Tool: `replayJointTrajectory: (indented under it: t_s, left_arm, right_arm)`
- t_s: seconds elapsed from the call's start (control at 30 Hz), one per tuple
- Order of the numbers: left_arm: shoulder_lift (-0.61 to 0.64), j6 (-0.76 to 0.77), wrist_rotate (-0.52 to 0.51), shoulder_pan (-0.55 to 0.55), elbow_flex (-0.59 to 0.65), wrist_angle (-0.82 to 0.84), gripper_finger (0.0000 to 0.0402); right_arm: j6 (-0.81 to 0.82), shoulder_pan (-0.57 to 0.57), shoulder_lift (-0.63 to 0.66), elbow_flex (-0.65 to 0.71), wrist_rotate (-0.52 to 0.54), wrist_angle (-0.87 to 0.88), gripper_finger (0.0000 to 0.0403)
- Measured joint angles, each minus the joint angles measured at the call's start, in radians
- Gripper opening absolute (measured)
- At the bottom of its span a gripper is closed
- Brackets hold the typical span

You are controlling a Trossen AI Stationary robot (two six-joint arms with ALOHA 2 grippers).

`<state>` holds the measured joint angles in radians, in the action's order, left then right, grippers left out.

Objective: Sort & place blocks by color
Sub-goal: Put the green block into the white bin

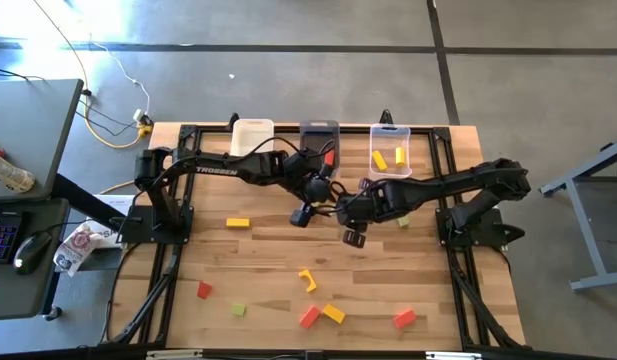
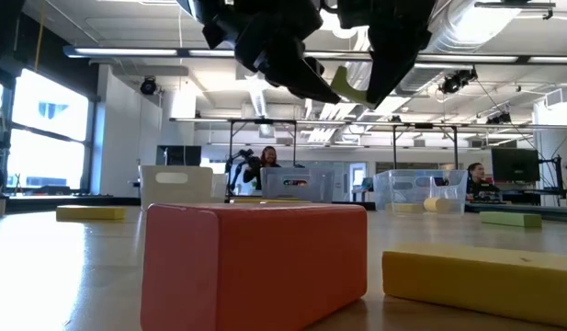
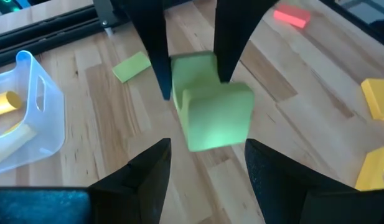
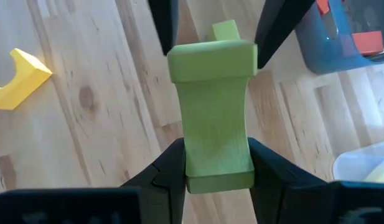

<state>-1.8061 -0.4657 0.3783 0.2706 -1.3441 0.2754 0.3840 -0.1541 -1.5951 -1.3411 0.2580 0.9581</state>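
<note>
My right gripper [image 4: 216,155] is shut on a light green block [image 4: 213,106] in the air over the middle of the table, in front of the bins. My left gripper [image 3: 207,152] faces it, open, with one finger [image 4: 165,22] on each side of the block's wider far end [image 4: 211,59]. In the high view the left gripper [image 1: 310,208] and the right gripper [image 1: 350,225] meet nose to nose. The low view shows the block [image 2: 349,87] high up between dark fingers. Other red, yellow and green blocks lie flat on the table. My right gripper pinches the green block's narrower end [image 4: 218,171] between its two fingers. The block sticks straight out past the fingertips and is lifted clear of the table. My left gripper: I cannot tell whether its fingers touch the block's far end.
Along the far edge stand a white bin [image 1: 252,135], a dark grey bin [image 1: 319,138] with red pieces and a clear bin [image 1: 390,150] with yellow pieces. On the table lie a yellow bar [image 1: 237,222], a green piece [image 1: 403,222], a yellow angled piece [image 1: 307,280] and several blocks near the near edge.
</note>
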Motion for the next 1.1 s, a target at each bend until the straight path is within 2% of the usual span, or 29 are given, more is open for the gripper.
replayJointTrajectory:
  t_s: [0.4, 0.73, 1.1]
  left_arm:
    - [0.0, 0.098, -0.005, -0.012, 0.0, -0.083, 0.0182]
    - [0.001, 0.095, -0.008, -0.016, 0.0, -0.069, 0.0105]
    - [0.0, 0.1, -0.01, -0.018, 0.0, -0.069, 0.0105]
  right_arm:
    - [0.026, 0.004, 0.0, 0.0, 0.028, -0.005, 0.0109]
    - [0.042, 0.004, 0.0, 0.001, 0.017, -0.017, 0.011]
    - [0.086, 0.004, 0.0, 0.001, 0.034, -0.016, 0.0188]
